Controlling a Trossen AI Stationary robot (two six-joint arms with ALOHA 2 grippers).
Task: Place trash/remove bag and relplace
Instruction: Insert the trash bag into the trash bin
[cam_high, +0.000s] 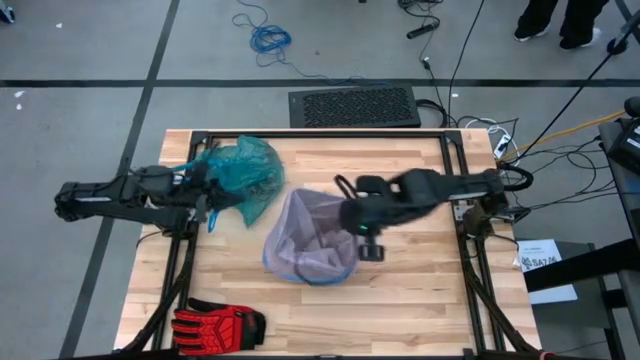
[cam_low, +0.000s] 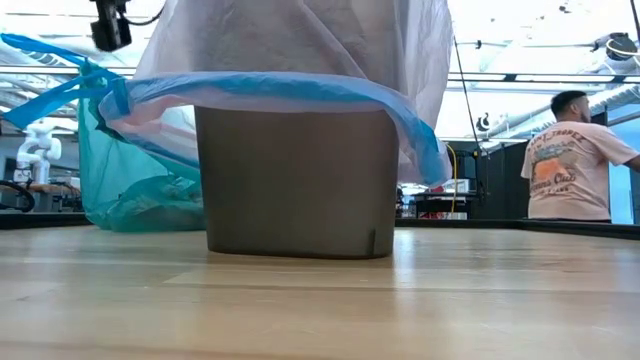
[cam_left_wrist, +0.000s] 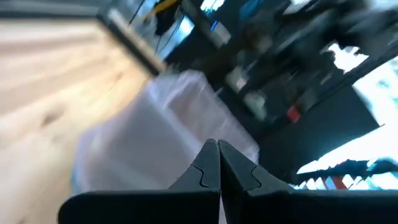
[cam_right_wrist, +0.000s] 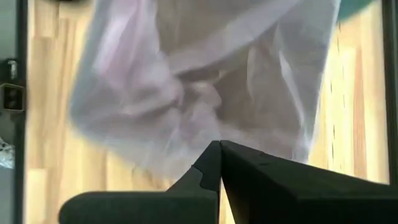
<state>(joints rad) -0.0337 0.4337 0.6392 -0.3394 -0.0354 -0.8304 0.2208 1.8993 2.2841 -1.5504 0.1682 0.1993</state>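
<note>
The teal bag (cam_high: 245, 175) sits bunched on the table at the far left, its blue drawstring loops (cam_low: 60, 85) sticking out to the left. My left gripper (cam_high: 207, 195) is shut at the bag's left side, and its wrist view shows nothing between the fingertips (cam_left_wrist: 217, 152). A grey bin (cam_low: 295, 180) stands mid-table under a pale lilac bag (cam_high: 305, 240), whose blue rim (cam_low: 270, 90) is folded over the bin's top. My right gripper (cam_high: 350, 215) is shut above the bin's right rim. No trash shows loose. My left gripper lies against the teal bag's left side in the high view; I cannot tell whether it touches it. My right gripper comes slanting down from the table's right and its shut fingertips are clear of the lilac bag's thin film (cam_right_wrist: 199, 158). The fingers pinch nothing. The film (cam_low: 300, 40) stands drawn up above the bin.
A red-and-black glove (cam_high: 215, 325) lies at the near left corner. Dark frame rails (cam_high: 455, 150) run along the table's sides. A black mat (cam_high: 355, 105) lies on the floor past the far edge. A person (cam_low: 570, 150) stands in the room beyond.
</note>
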